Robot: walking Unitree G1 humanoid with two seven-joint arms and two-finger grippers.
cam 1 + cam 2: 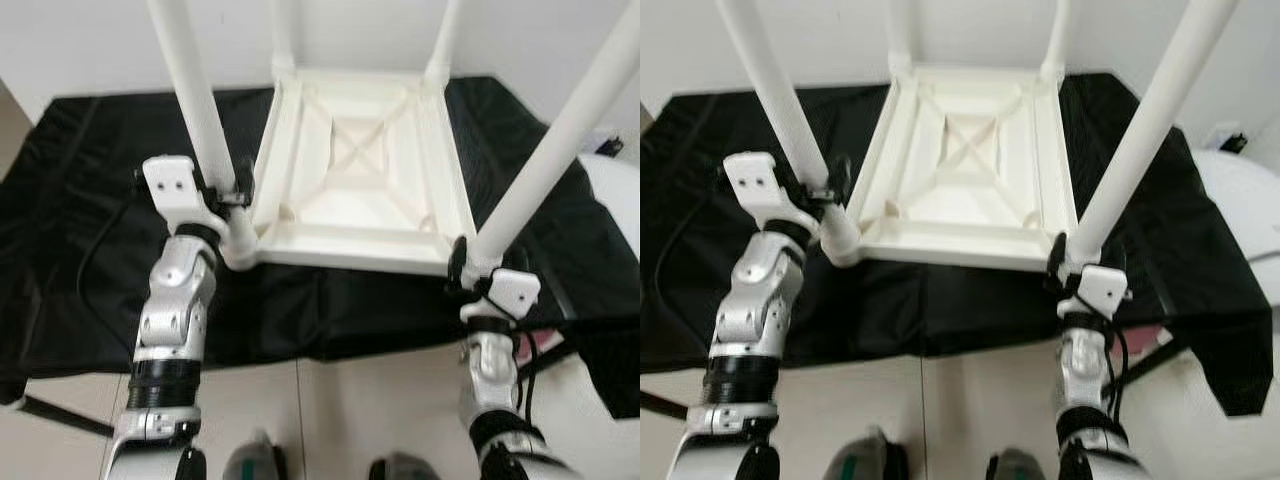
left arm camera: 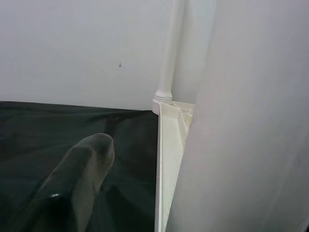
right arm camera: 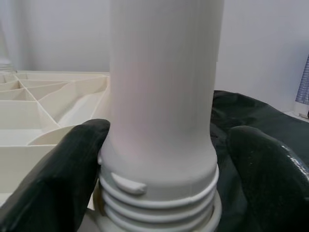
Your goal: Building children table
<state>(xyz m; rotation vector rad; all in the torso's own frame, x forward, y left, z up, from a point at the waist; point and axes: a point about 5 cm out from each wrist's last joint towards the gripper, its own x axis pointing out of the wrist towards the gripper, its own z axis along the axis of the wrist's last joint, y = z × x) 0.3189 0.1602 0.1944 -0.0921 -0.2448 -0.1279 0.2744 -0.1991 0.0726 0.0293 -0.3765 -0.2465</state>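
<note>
- A cream-white plastic children's table (image 1: pixel 360 170) lies upside down on a black crinkled fabric sheet (image 1: pixel 90 200) spread over a table on the pale tiled floor (image 1: pixel 300 410), its ribbed underside facing up.
- 4 white round plastic legs rise from its corners; the 2 far ones stand near the white wall (image 1: pixel 80 40).
- The left gripper (image 1: pixel 232 192) sits at the base of the near-left leg (image 1: pixel 195 95). 1 black finger (image 2: pixel 77 183) is visible beside the leg; I cannot tell whether it is clenched.
- The right gripper (image 3: pixel 161 159) straddles the near-right leg (image 1: pixel 1145 130) just above its threaded collar (image 3: pixel 159 203). 1 finger touches the leg, while the other stands slightly apart, so the claw is released.
</note>
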